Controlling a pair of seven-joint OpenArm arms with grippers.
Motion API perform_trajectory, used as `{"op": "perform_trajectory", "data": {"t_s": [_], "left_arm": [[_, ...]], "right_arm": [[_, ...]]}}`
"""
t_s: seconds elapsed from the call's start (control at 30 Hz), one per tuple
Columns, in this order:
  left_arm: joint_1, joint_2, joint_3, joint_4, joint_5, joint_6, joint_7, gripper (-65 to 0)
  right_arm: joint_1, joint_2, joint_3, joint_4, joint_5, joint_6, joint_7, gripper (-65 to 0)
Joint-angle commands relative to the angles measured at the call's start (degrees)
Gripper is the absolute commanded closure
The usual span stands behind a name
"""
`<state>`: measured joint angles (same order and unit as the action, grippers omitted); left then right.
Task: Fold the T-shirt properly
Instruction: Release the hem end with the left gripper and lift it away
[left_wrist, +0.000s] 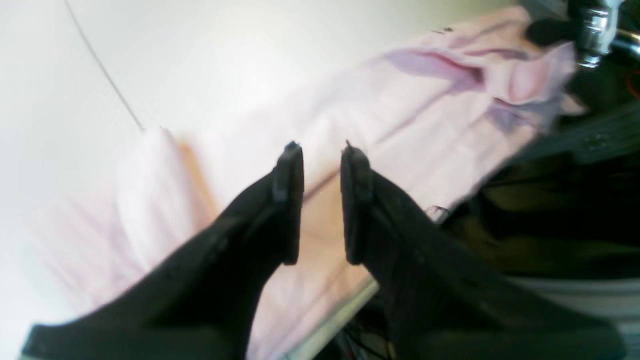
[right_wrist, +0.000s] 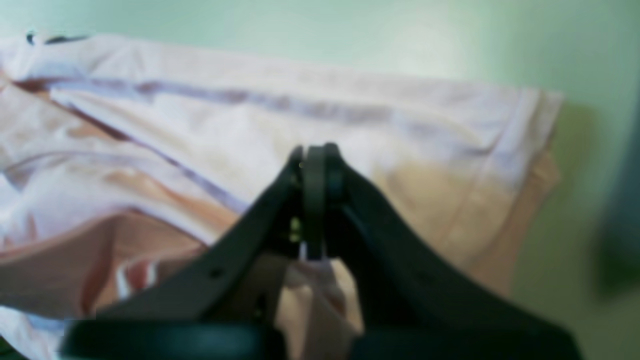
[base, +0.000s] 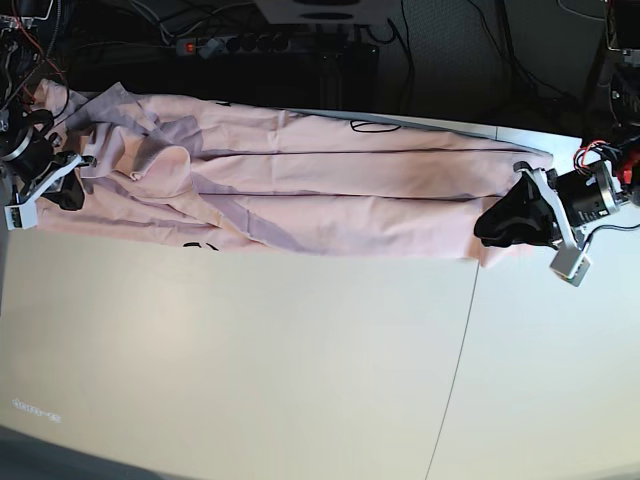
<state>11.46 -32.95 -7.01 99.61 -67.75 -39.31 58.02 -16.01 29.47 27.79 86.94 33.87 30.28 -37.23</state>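
Note:
The pale pink T-shirt lies as a long band, folded lengthwise, across the far part of the table, with bits of black lettering at its edges. My left gripper sits at the shirt's right end. In the left wrist view it is open, its fingers apart well above the cloth, with nothing between them. My right gripper is at the shirt's left end. In the right wrist view it is shut, with nothing between the fingers.
The white table has a seam line running front to back. Behind its far edge are a power strip and dark cables. The right arm's wrist shows at the shirt's far end in the left wrist view.

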Motion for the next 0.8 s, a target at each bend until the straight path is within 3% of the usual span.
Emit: {"op": "perform_trajectory", "data": {"t_s": [0.0,0.23,0.5,0.77], "left_arm": [[-1.1,-0.2,-0.2,0.7,0.4,-0.7,-2.2,-13.3],[-1.8,3.7,0.0,-2.7,8.4,-0.7,-4.9,-13.3],[-1.9,3.7,0.0,-13.4,18.9,-0.7,-16.4,-13.3],[-2.0,3.8,0.0,-21.5,20.8,-0.7,-20.7,-13.3]], "right_arm": [[0.3,0.9,0.6,0.6,0.7,4.1,1.2,0.0],[0.3,0.0,-1.5,-2.3,0.6,4.2,1.0,0.0],[0.3,0.0,-2.8,-5.1,0.9,4.2,0.8,0.0],[0.3,0.0,-2.8,-11.4,0.9,4.2,0.8,0.0]]}}
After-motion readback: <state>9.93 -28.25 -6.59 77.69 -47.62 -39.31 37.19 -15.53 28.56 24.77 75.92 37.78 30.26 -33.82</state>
